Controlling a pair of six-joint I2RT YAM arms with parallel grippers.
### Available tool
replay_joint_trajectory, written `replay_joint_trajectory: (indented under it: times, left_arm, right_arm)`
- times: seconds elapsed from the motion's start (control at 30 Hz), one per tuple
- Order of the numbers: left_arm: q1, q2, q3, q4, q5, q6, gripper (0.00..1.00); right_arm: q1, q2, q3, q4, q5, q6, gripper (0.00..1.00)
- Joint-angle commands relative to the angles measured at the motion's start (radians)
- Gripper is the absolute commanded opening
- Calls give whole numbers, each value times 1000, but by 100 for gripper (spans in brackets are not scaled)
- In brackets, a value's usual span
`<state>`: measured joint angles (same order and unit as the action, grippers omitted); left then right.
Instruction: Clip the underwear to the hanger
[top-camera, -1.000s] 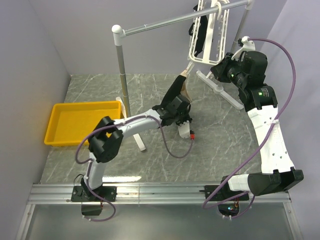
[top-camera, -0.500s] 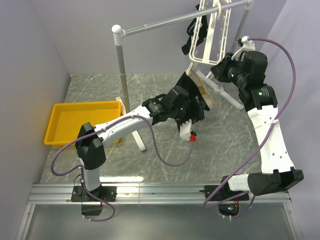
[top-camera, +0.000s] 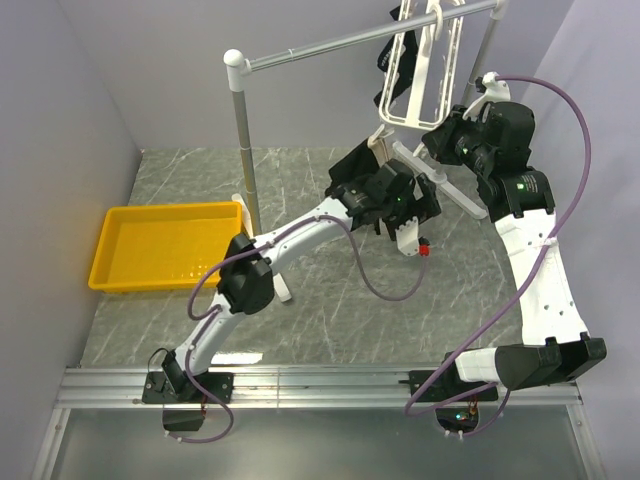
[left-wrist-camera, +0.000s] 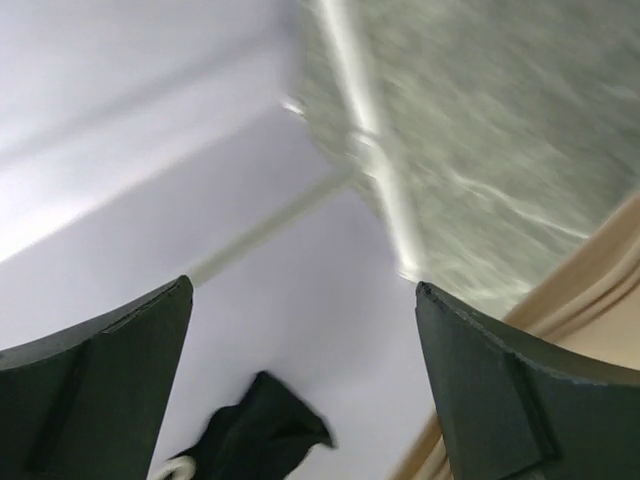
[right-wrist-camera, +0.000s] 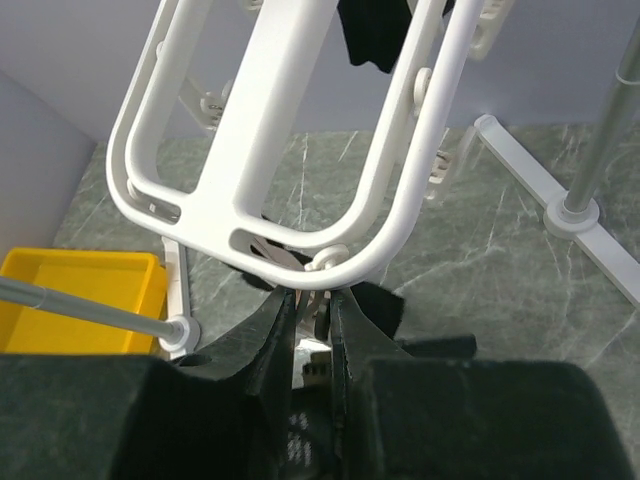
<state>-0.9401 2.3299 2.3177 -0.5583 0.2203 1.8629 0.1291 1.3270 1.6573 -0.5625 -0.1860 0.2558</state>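
The white hanger (top-camera: 420, 75) hangs from the rail, its lower edge (right-wrist-camera: 300, 235) just above my right gripper (right-wrist-camera: 313, 298). That gripper (top-camera: 436, 140) is shut on a small clip (right-wrist-camera: 322, 262) under the frame. The underwear (top-camera: 378, 142) is bunched below the hanger's lower corner, black cloth with a tan band. Its black cloth (right-wrist-camera: 385, 303) shows behind my right fingers. My left gripper (top-camera: 372, 165) is right beside it and stands open (left-wrist-camera: 302, 290), nothing between its fingers. The tan waistband (left-wrist-camera: 590, 275) runs past the outside of its right finger (left-wrist-camera: 510, 390).
A small all-black garment (top-camera: 386, 55) (right-wrist-camera: 375, 30) hangs on the hanger's upper part. The grey rail (top-camera: 340, 42) rests on a post (top-camera: 243, 140), with white stand feet (top-camera: 445, 185) on the marble floor. A yellow tray (top-camera: 165, 245) sits at left.
My left gripper has gone from shut on the underwear to wide open, and its arm has swung right and up toward the hanger's lower corner. The right arm has not moved.
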Motion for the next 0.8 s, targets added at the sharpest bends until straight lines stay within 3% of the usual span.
replay_joint_trajectory:
  times: [0.0,0.1,0.17,0.3,0.37,0.47,0.57,0.6,0.77]
  left_arm:
    - [32,52,11,-71,-160,36,97]
    - [41,80,49,-206,-258,44,81]
    - [41,71,60,-265,-259,29,77]
    - [44,-87,-186,-145,-208,33,79]
    - [41,-118,-236,-81,-193,41,78]
    - [27,-96,-170,-172,-217,24,62]
    - [26,-61,-84,-239,-265,15,38]
    - [27,-64,-87,-241,-272,19,21]
    - [32,-168,-269,-200,-237,44,16]
  right_arm:
    - [-11,0,44,15,-10,-13,0]
    - [-22,-5,47,12,-7,-13,0]
    - [-26,-5,50,12,-13,-15,0]
    - [-28,-6,36,19,-18,-9,0]
    - [-26,-5,32,21,-20,-3,0]
    - [-28,-6,35,21,-20,0,0]
    - [-29,-3,41,24,-17,-1,0]
    - [-28,-3,39,26,-18,-1,0]
    - [-31,-8,32,27,-20,-4,0]
